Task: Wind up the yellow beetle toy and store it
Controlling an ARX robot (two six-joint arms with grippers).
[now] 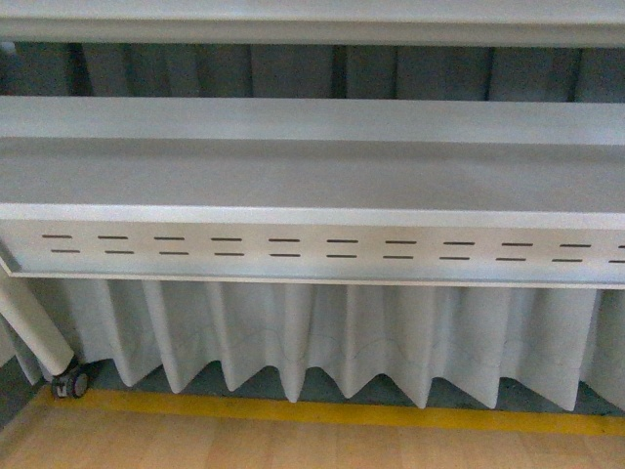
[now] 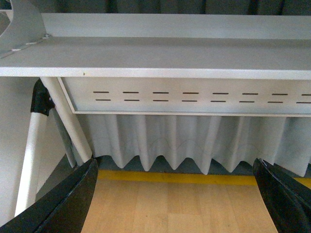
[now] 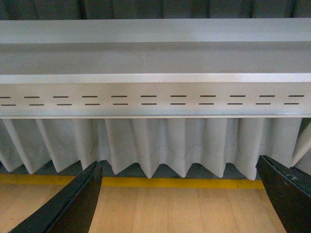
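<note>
Facing a grey shelf (image 1: 312, 176) with slotted front panel (image 1: 312, 249) above a pleated white curtain (image 1: 342, 332), with left gripper (image 2: 175, 167) and right gripper (image 3: 178, 165) both spread wide, gripping nothing.

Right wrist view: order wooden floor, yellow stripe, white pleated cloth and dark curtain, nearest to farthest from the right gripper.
1. wooden floor, between the fingers of the right gripper
2. yellow stripe, floor's far edge
3. white pleated cloth, under the shelf
4. dark curtain, behind the shelf

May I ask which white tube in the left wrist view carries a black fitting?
The near-upright white tube; the slanted white tube beside it is bare.
</note>
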